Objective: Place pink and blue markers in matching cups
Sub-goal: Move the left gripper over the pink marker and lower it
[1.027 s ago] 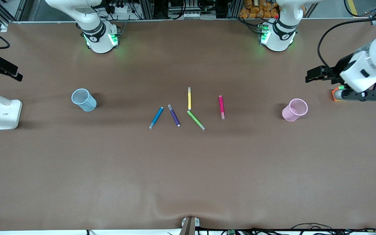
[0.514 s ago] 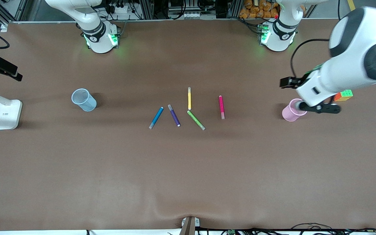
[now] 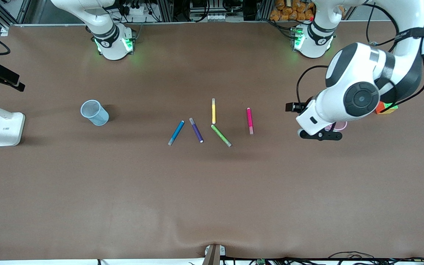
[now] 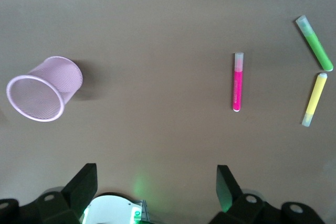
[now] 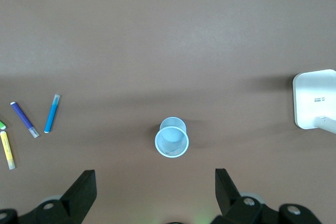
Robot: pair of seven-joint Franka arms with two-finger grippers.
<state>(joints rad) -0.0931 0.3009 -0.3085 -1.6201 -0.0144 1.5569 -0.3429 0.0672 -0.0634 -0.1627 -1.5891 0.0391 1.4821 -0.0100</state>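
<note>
Front view shows the blue marker [image 3: 176, 133] and pink marker [image 3: 250, 120] lying mid-table between the blue cup [image 3: 94, 112] and the pink cup [image 3: 336, 126], the left gripper [image 4: 156, 184] spread empty over the pink cup, the right gripper [image 5: 155, 184] likewise released above the blue cup.

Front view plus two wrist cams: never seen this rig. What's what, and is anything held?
Two white robot arms bolted along one table edge. The wide picture looks down from across the table; the other two come from cameras on each wrist.

The left pincer hangs open and empty over the table between the pink cup and pink marker. The right pincer hangs open, empty, high above the blue cup.

Five markers lie mid-table: blue marker, purple, yellow, green and the pink one. A colourful cube sits by the left arm, a white lamp base at the right arm's end.
</note>
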